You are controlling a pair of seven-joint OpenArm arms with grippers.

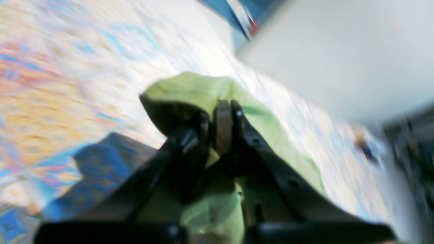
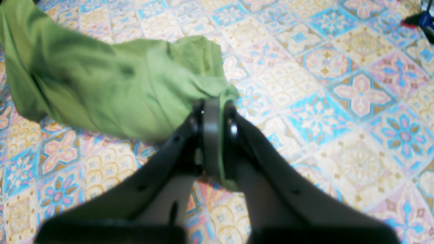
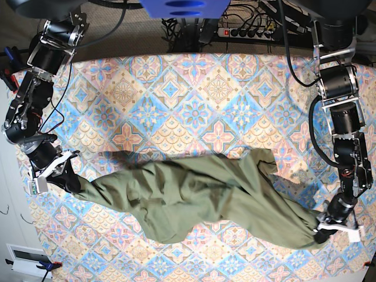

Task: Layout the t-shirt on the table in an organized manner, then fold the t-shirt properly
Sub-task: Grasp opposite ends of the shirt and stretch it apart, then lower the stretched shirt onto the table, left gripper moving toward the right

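The olive-green t-shirt [image 3: 194, 200] is stretched in a long bunched band across the near half of the table [image 3: 194, 100]. My left gripper [image 3: 320, 234] is shut on the t-shirt's end at the base view's lower right; the left wrist view, badly blurred, shows cloth [image 1: 200, 91] pinched between its closed fingers [image 1: 222, 125]. At the lower left, my right gripper [image 3: 75, 183] is shut on the other end. In the right wrist view the fabric [image 2: 112, 84] trails away up and left from the pinched gripper [image 2: 213, 135]. The shirt sags and wrinkles in the middle.
The table's tile-pattern cloth [image 2: 339, 101] lies bare beyond the shirt toward the far side. Cables and a power strip [image 3: 247, 29] sit behind the table's far edge. A red and blue object [image 2: 418, 20] rests at the table edge in the right wrist view.
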